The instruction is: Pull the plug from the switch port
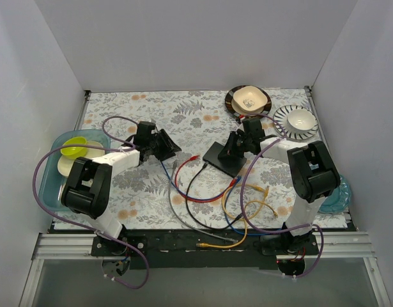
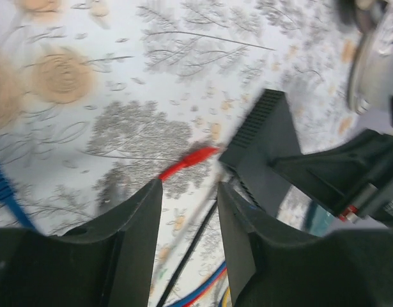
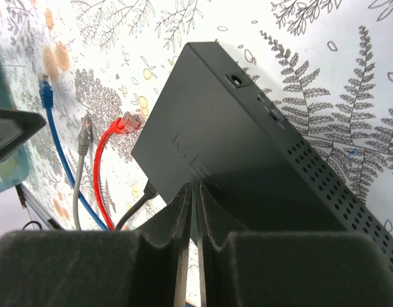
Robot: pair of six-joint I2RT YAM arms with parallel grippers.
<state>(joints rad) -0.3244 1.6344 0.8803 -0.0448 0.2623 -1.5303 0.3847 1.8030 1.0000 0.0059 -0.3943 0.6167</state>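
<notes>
Floral-cloth bench (image 1: 183, 109). Switch (image 3: 247, 147): directly beneath right tool (image 3: 193, 190), whose fingers are pressed together, apparently pinning it. Black cable (image 3: 137, 204): seemingly still seated in port. Left tool (image 2: 188, 188): fingers spread, holding nothing. Red plug (image 2: 193, 158): loose, just ahead of it. Extraction outstanding.

A leaf-and-flower patterned tabletop (image 1: 183, 109) carries the clutter. At its left edge sits a teal tray (image 1: 48, 180) holding a lime-green bowl (image 1: 73, 148) and a cream bowl (image 1: 65, 167). At the far right, a dark plate (image 1: 232, 102) bears a cream dish (image 1: 250, 99). Beside it, a striped plate (image 1: 282, 119) holds a white bowl (image 1: 301, 119). A teal plate (image 1: 341, 195) lies at the right edge. Loose red (image 1: 196, 199), blue (image 1: 165, 173), grey (image 1: 171, 203) and yellow (image 1: 244, 206) cables tangle across the near middle.
</notes>
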